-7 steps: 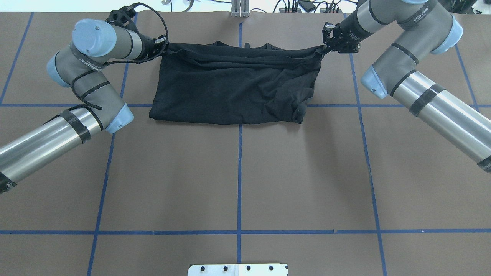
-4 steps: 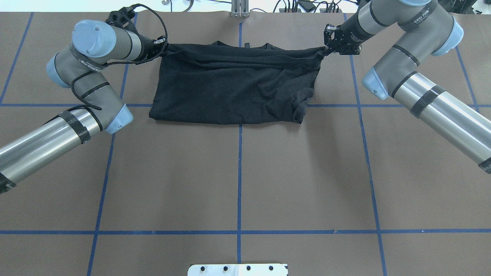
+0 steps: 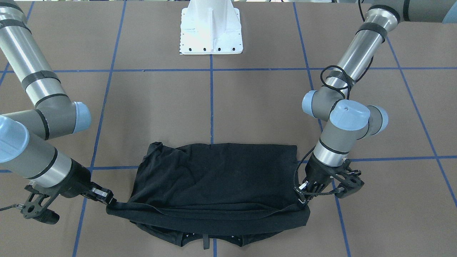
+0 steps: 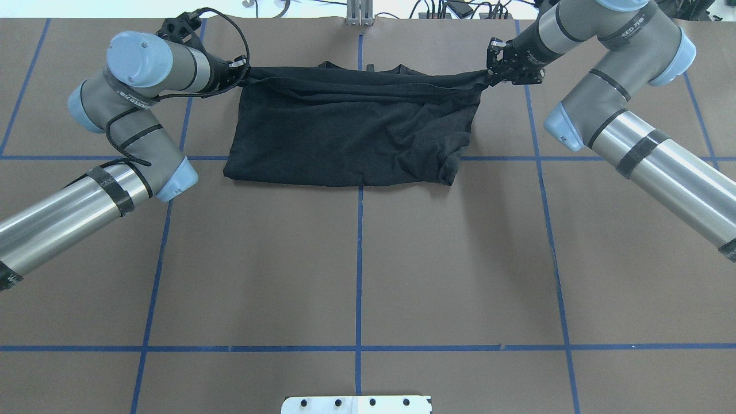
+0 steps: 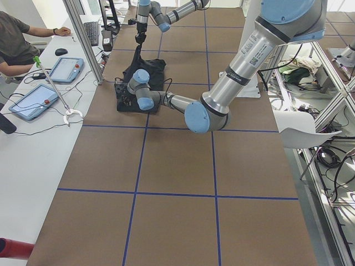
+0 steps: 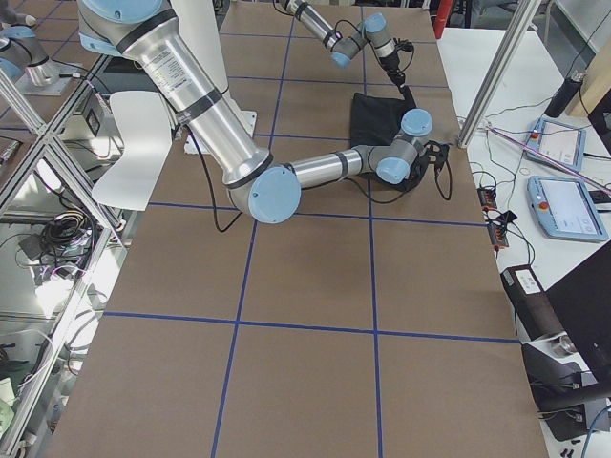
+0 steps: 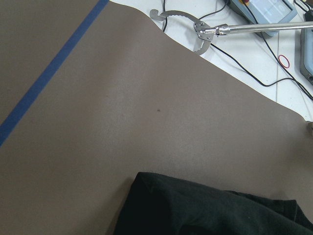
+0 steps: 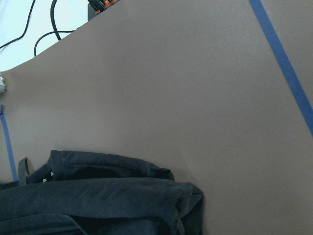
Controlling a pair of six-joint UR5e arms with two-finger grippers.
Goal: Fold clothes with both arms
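The black T-shirt (image 4: 351, 126) lies folded over at the far side of the table; its graphic is hidden. It also shows in the front view (image 3: 214, 178). My left gripper (image 4: 244, 69) is shut on the shirt's far left corner, seen from above. My right gripper (image 4: 487, 76) is just opening at the far right corner, seen from above. The folded edge is stretched taut between them, slightly off the table. The collar pokes out under that edge. Each wrist view shows mostly table and some black cloth, the left one (image 7: 215, 210) and the right one (image 8: 98, 200).
The white pedestal base (image 3: 210, 28) stands at the near side. The brown table (image 4: 356, 259) carries blue tape lines. Just past its far edge lie cables, tablets and a metal reach tool (image 7: 205, 32). A seated person (image 5: 16, 39) is at that desk.
Both grippers have shifted a little apart, carrying the stretched shirt edge with them. The rest of the shirt has barely moved.
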